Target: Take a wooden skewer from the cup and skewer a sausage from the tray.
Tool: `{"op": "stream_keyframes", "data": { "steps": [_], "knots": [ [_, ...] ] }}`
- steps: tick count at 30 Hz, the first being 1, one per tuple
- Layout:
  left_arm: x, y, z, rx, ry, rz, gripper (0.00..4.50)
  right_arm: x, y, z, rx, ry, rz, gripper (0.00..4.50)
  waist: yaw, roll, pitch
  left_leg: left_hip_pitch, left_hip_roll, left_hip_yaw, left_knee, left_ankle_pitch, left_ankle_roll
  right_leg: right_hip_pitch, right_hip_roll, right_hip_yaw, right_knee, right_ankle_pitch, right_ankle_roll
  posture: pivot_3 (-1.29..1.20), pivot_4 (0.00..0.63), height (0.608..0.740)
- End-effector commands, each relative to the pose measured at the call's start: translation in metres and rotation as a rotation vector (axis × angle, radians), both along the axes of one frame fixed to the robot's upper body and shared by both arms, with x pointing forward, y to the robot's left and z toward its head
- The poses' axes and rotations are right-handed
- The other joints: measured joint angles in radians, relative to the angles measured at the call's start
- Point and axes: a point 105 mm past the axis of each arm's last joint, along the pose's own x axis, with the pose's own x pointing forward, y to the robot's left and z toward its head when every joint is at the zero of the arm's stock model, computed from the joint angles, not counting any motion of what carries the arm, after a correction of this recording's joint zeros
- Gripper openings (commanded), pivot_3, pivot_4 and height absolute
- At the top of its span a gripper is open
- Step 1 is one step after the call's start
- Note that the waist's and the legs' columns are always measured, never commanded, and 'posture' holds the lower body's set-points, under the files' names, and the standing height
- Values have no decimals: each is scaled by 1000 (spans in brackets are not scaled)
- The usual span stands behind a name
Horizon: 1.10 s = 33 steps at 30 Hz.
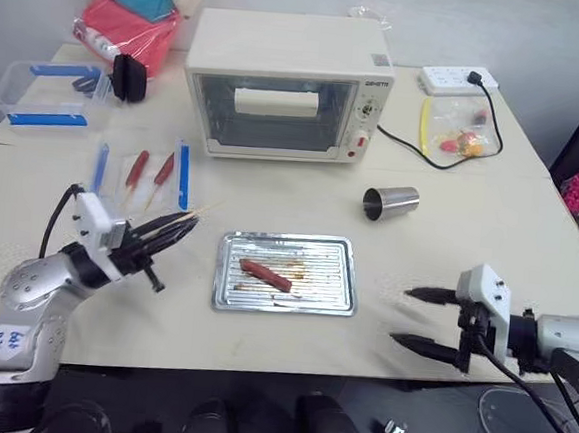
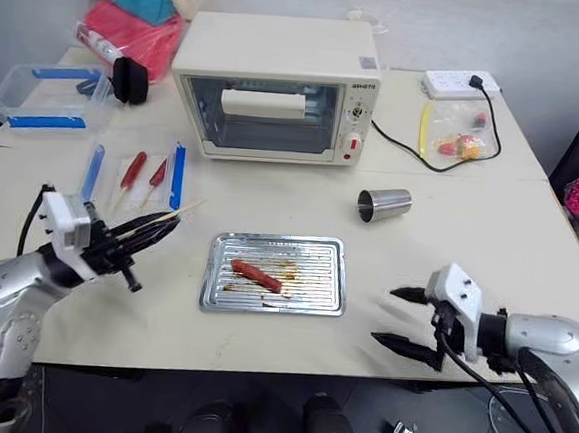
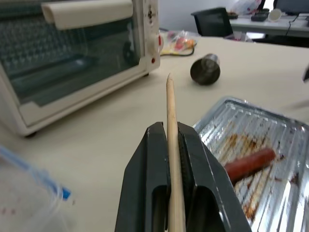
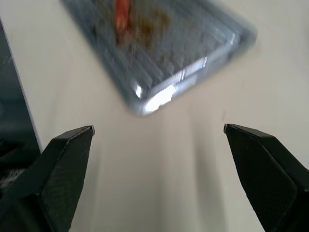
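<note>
Skewer [image 3: 170,125] in play, pinched between the left gripper's [image 1: 180,226] closed fingers at nine o'clock of the tray [image 1: 283,301], tip aimed past its far side. It looks light, stiff and snappable, so a hold low on the shaft suits the push. One sausage [image 1: 265,274] lies inside the tray, left of centre; likely soft, greasy and prone to roll. One steel cup [image 1: 390,202] lies tipped over at one o'clock. Right gripper [image 1: 415,318] hovers at three o'clock, fingers spread wide, holding nothing.
</note>
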Motion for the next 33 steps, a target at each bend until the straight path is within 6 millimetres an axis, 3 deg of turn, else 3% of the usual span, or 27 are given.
{"op": "stream_keyframes", "data": {
  "steps": [1, 6, 10, 16, 22, 26, 31, 33],
  "knots": [
    [-6, 18, 8, -65, -13, 69, 0, 10, 42, 14, 12, -50, 74, 4481, 2, 0, 0, 0, 0, 0, 0, 0, 0, 0, 0, 0, 0, 0, 0, 0, 150, 740],
    [-7, 36, 11, -163, -25, 215, 0, 24, 108, 11, 7, -6, 161, 4481, 11, -2, 0, -4, 0, -3, 0, -1, 1, -2, -2, -2, -1, 0, 0, 0, 150, 740],
    [-12, 36, 10, -192, -28, 253, 0, 33, 142, 3, -26, -18, 190, 4481, 4, -4, -2, -4, -1, -3, 0, -1, 2, -2, -3, -3, -1, 0, 0, 0, 150, 740],
    [-15, 32, 9, -203, -27, 264, 0, 38, 172, -13, -72, -24, 212, 4481, 1, -5, -3, -4, -1, -3, 0, -1, 2, -2, -4, -4, 0, 0, -1, 0, 150, 740],
    [-13, 26, 9, -217, -30, 263, 0, 45, 187, -22, -90, -64, 210, 4481, 0, -5, -3, -4, -1, -3, 0, -1, 2, -2, -3, -4, 0, 0, -1, 0, 150, 740],
    [-12, 23, 9, -223, -31, 258, 0, 49, 193, -27, -98, -93, 206, 3628, 0, -5, -3, -4, -1, -3, 0, -1, 2, -2, -3, -4, 0, 0, -1, 0, 150, 740],
    [-10, 22, 11, -227, -35, 254, 0, 51, 192, -33, -119, -100, 206, 1947, 0, -5, -3, -4, -1, -2, 0, -1, 2, -2, -3, -4, 1, 0, -1, 0, 150, 740],
    [-9, 22, 11, -227, -36, 253, 0, 52, 190, -35, -125, -105, 203, 1947, 0, -5, -3, -3, -1, -2, 0, -1, 2, -2, -3, -4, 1, 0, -1, 0, 150, 740]
  ]
}}
